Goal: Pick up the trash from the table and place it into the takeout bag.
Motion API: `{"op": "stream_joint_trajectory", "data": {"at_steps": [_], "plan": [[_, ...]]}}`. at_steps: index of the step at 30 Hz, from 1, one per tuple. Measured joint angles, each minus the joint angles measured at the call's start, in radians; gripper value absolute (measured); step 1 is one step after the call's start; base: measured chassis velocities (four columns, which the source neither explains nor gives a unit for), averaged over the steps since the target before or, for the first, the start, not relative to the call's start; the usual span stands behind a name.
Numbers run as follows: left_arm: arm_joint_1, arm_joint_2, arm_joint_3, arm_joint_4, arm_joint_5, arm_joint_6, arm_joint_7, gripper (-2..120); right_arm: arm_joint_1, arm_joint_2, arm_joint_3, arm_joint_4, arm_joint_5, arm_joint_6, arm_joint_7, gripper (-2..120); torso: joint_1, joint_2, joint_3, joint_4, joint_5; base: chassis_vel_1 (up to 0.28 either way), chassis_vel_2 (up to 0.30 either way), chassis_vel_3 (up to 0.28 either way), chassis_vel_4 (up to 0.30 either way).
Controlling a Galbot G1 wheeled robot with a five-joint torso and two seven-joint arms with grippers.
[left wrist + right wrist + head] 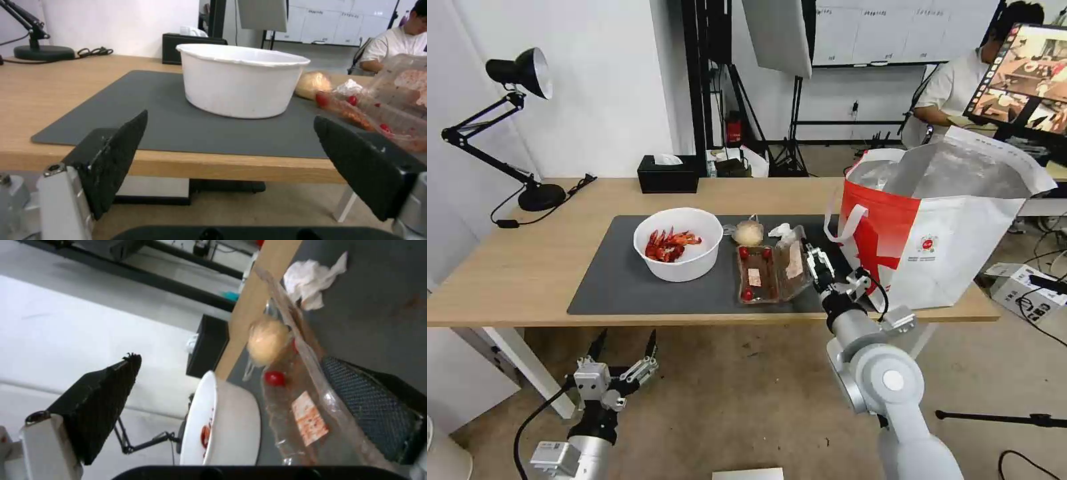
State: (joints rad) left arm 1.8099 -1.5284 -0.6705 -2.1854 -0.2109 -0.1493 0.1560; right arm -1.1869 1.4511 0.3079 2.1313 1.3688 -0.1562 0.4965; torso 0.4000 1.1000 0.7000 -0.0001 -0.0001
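Note:
On the table (514, 267), the grey mat (614, 280) carries the trash: a white bowl (678, 263) of red crayfish shells, a beige bagged lump (748, 233), a crumpled tissue (780, 231) and a clear hinged tray (758, 277) with its lid raised. The white-and-red takeout bag (947, 247) stands open on the table's right end. My right gripper (819, 261) is open at the tray's right side. In the right wrist view, the lid of the tray (307, 416) stands between its fingers. My left gripper (627, 337) is open in front of the table's front edge, facing the bowl (240, 86).
A black tissue box (668, 173) and a black desk lamp (527, 120) stand along the table's far edge. A person sits at a monitor (1027, 73) behind the bag. A white box (1017, 283) and cables lie on the floor at the right.

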Motion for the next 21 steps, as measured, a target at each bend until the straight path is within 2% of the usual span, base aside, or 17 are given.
{"op": "stream_joint_trajectory", "data": {"at_steps": [6,12,21], "plan": [[0.005,-0.002,-0.005,0.000,-0.001,-0.006,-0.001,100,0.032,0.021,-0.036,-0.047,-0.001,-0.010,-0.002,100,0.000,0.000,0.000,0.0000,0.0001,0.000,0.000,0.000,0.000],[0.018,-0.002,-0.020,-0.002,-0.002,-0.017,-0.001,100,0.117,0.070,-0.094,-0.144,0.001,-0.045,0.029,100,0.000,0.000,0.000,0.0001,-0.0001,0.000,0.000,0.000,0.000],[0.019,0.003,-0.031,-0.010,-0.006,-0.017,-0.003,100,0.172,0.082,-0.128,-0.207,0.034,-0.077,0.079,100,0.000,0.000,0.000,0.0001,0.0000,0.000,0.000,0.000,0.000]]}}
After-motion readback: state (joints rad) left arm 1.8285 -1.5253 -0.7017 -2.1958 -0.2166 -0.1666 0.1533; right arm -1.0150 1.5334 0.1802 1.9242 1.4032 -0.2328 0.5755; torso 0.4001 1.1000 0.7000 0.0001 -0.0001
